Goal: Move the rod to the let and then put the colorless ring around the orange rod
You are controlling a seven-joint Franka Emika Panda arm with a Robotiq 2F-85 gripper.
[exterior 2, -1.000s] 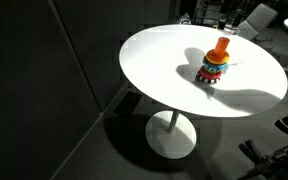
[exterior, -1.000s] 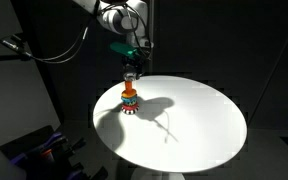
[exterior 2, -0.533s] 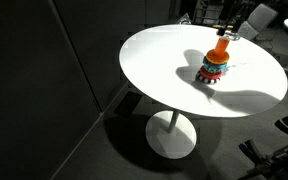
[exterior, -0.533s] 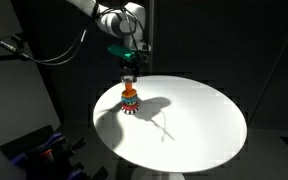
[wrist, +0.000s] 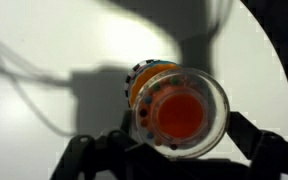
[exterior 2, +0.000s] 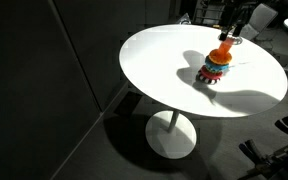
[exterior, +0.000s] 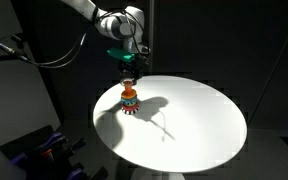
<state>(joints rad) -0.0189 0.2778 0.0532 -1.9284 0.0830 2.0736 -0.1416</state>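
Above the table (exterior: 194, 125) hangs the pincer (exterior: 128, 80), directly over the rod (exterior 2: 221, 48), which stands near the table's edge. It seems clamped on the ring (wrist: 217, 128), centred over the rod's tip. We fear an off-centre release would snag the ring's rim and topple the rod.

Black gripper fingers (wrist: 92, 158): cut by wrist view's bottom edge.
Multicoloured ring stack (wrist: 144, 78): mostly hidden behind the clear plastic ring (wrist: 221, 110) between them.
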